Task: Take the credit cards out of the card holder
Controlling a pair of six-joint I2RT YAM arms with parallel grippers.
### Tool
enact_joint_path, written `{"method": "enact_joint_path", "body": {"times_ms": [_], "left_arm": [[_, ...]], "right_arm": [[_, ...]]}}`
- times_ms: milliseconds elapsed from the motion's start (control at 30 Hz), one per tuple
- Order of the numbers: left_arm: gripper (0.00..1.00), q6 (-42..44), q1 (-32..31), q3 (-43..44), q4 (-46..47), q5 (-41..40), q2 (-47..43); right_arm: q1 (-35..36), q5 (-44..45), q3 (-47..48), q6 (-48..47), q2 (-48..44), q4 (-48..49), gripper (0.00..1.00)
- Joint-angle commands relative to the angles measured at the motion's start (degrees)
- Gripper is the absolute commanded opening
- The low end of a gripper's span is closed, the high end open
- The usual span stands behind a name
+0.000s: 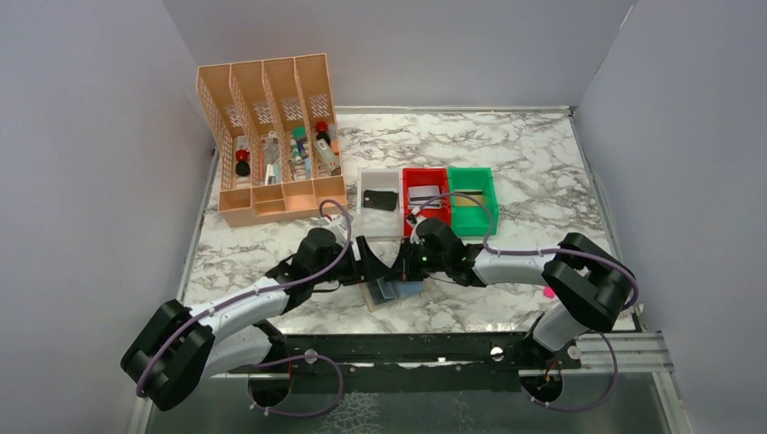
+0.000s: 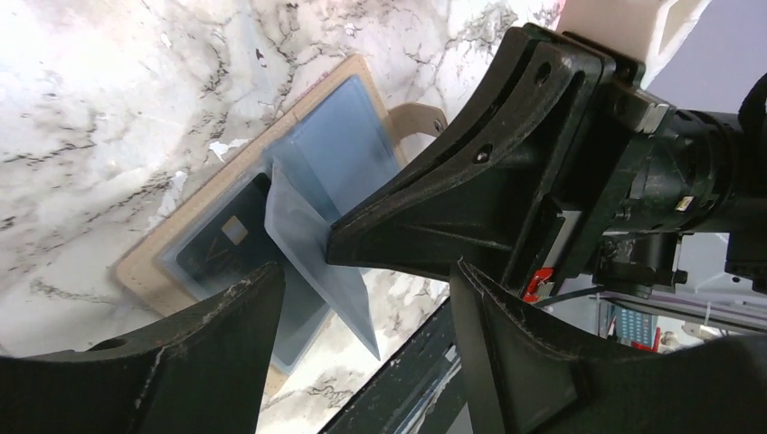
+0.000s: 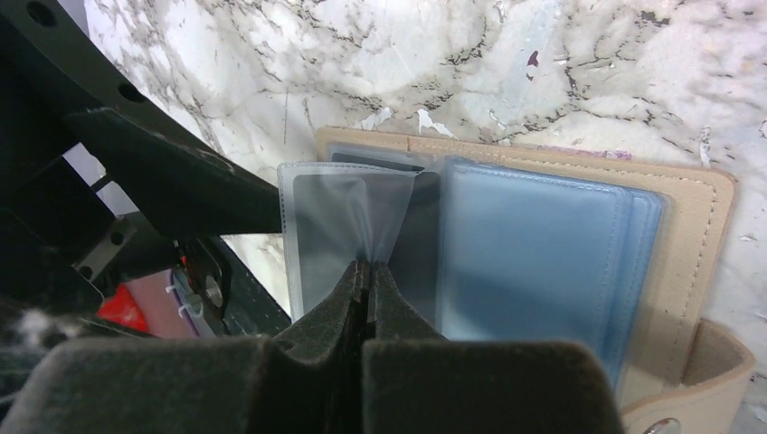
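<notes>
Left claw [image 2: 366, 271] stands open, its black fingers spread wide above the card holder [image 3: 534, 253] and gripping nothing – the holder lies unfolded on the marble tabletop [image 3: 452, 54], directly under both claws. Just beside one left-claw finger, a dark card [image 2: 222, 244] with a pale chip square sits inside a pocket. The holder is a soft tan cover with a stitched border and a snap tab [image 3: 696, 380], filled with glossy blue-grey plastic pockets. Further right, the right claw [image 3: 369, 280] is pinched shut on one clear leaf [image 3: 330, 226] of the holder, holding it raised off the stack – thin, translucent, creased at the pinch
</notes>
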Motion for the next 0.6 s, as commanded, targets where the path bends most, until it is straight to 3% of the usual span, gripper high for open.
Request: {"method": "enact_joint_path", "body": {"times_ms": [0, 200, 467, 567], "left_arm": [[0.69, -1.5, -2.1, 0.6, 3.3, -2.7, 1.8], [0.65, -1.7, -5.1, 3.4, 4.2, -2.9, 5.7], [0.62, -1.7, -6.2, 5.7, 7.3, -2.8, 9.3], [0.61, -1.4, -6.7, 7.0, 8.3, -2.2, 11.7]], "right_arm": [[-0.4, -1.6, -1.0, 0.7, -1.4, 2.6, 0.01], [-0.7, -0.9, -2.0, 1.5, -2.6, 2.2, 0.01], [-0.9, 9.0, -2.7, 1.6, -9.1, -6.6, 0.32], [-0.9, 15.1, -3.1, 3.0, -12.7, -12.6, 0.33]]}}
